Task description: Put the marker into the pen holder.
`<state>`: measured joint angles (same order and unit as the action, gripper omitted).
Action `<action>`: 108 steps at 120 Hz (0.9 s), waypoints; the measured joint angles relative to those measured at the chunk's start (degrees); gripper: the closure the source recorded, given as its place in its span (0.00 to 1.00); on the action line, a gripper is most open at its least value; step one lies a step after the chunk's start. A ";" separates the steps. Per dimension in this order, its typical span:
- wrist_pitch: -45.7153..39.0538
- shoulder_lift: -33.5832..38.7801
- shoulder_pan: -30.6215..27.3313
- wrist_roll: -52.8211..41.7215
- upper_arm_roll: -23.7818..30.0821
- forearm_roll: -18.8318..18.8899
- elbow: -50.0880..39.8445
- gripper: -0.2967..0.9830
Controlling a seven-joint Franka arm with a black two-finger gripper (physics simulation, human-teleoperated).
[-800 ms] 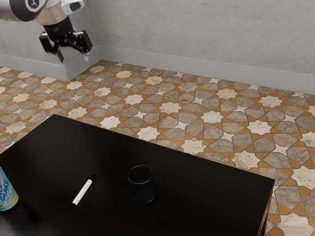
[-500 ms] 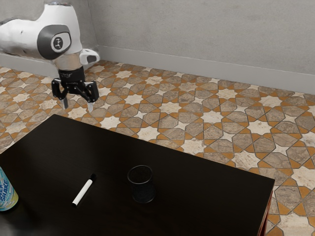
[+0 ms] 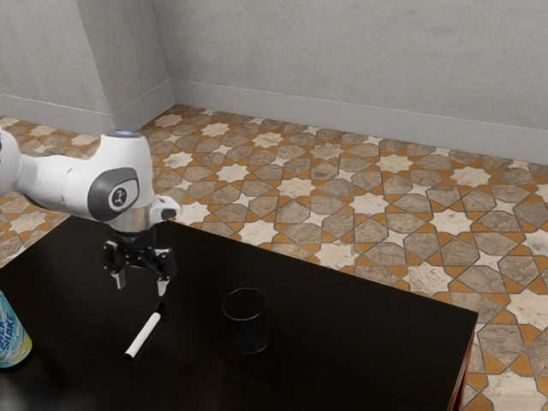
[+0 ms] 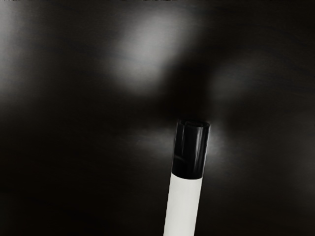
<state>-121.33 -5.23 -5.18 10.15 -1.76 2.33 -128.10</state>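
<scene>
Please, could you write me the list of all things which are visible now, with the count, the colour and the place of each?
Marker: one, white with a black end, lying on the table.
Pen holder: one, black, standing on the table, toward the exterior view's right from the marker.
Can-like container: one, blue with yellowish bottom, at the exterior view's left edge.
Table: one, black, below them.
Floor: one, brown, orange and cream tiles.
Walls: grey, behind.
Arm: one, white and grey.
Gripper: one, black, open, near the marker's black end.
</scene>
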 joint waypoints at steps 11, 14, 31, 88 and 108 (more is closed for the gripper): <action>-3.92 -0.33 0.01 0.03 0.00 -0.33 -2.40 0.23; -4.73 -0.55 -0.01 0.04 0.00 -0.42 -2.68 0.23; -8.75 -2.44 -0.09 0.09 0.00 -1.26 -4.01 0.24; -14.55 -4.90 -0.09 0.24 0.00 -4.22 -6.89 0.24; -15.53 -4.58 -0.09 0.29 0.00 -3.88 -7.36 0.38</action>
<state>-136.87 -9.82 -5.27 10.45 -1.76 -1.55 -135.46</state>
